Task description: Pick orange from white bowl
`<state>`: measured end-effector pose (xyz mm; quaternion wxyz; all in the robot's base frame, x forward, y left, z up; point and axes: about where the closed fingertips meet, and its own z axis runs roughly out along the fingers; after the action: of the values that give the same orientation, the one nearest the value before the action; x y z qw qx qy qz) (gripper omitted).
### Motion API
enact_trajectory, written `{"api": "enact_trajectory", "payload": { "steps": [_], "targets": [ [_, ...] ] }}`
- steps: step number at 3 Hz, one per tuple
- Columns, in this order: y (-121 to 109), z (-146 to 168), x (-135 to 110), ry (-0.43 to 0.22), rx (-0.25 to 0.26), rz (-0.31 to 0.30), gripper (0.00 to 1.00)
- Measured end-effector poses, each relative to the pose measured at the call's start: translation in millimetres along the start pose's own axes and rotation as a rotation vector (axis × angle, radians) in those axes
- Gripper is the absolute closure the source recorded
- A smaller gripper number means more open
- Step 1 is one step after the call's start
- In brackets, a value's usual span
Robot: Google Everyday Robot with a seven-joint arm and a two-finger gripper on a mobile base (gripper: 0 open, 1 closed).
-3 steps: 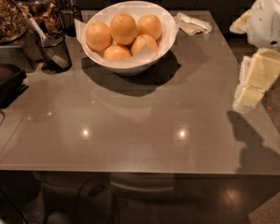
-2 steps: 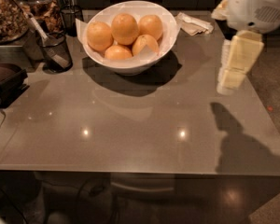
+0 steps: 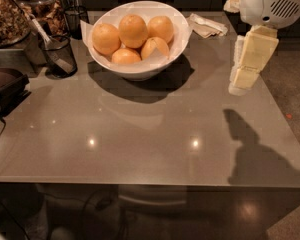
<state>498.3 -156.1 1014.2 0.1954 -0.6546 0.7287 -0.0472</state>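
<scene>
We see the gripper [image 3: 238,83] hanging right of the white bowl [image 3: 140,70], well apart; it is open, not gripping anything. The orange [image 3: 133,30] lies inside the bowl, topmost, so approx. leftward of the gripper.

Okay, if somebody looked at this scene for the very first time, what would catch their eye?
The white bowl, heaped with five oranges, stands out first at the far middle of the table. Next comes the cream-coloured gripper, hanging over the table's right edge, apart from the bowl, with its dark shadow on the tabletop below.
</scene>
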Motion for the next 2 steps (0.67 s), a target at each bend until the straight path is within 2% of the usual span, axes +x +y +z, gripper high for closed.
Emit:
{"api": "enact_trajectory", "payload": {
  "steps": [1, 2],
  "targets": [
    [-0.1, 0.0, -0.1, 0.0, 0.0, 0.0, 0.0],
    [-29.8, 9.9, -24.4, 0.005, -0.006, -0.049, 0.0]
  ]
}}
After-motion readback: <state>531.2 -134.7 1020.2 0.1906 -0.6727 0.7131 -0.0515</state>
